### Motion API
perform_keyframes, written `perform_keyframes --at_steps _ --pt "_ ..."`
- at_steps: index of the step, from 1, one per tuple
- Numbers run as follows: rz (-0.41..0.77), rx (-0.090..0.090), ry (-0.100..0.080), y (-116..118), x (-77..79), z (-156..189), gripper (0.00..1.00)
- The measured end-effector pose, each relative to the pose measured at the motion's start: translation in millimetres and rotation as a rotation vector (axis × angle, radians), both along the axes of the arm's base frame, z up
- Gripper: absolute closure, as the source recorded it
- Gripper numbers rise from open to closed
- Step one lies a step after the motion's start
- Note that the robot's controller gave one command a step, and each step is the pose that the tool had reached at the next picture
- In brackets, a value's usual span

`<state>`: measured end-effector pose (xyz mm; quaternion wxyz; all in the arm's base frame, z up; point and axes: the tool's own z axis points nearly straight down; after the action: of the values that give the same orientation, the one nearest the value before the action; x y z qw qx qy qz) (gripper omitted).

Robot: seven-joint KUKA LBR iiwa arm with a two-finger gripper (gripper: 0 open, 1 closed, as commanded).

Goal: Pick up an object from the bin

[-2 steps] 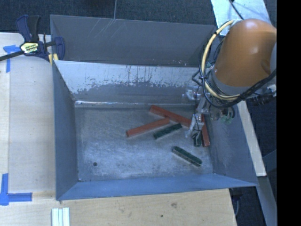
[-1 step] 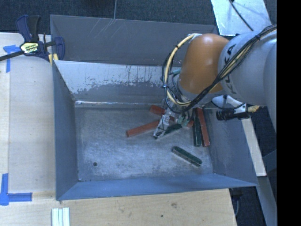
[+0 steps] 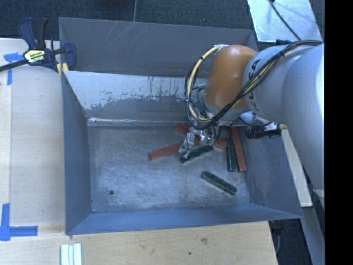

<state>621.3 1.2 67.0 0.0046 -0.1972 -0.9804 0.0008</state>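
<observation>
One dark green stick (image 3: 219, 182) is seen alone, nearest; behind it the claw (image 3: 194, 142) is placed over red and green sticks (image 3: 199, 152); its grip cannot be told.

Gripper (image 3: 194, 141) sits over heaped bars (image 3: 199, 152); a lone bar (image 3: 219, 183) lies before them.

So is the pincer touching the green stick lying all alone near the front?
Apart. The camera view shows bare grey bin floor between the pincer and the lone green stick.
</observation>
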Motion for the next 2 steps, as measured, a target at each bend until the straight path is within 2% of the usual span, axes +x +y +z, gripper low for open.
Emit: perform_keyframes --at_steps 1,2 --pt "0.001 0.002 -0.018 2 4.8 9 1.00" --pt "-0.035 0.000 -0.013 11 -30.5 53 1.00"
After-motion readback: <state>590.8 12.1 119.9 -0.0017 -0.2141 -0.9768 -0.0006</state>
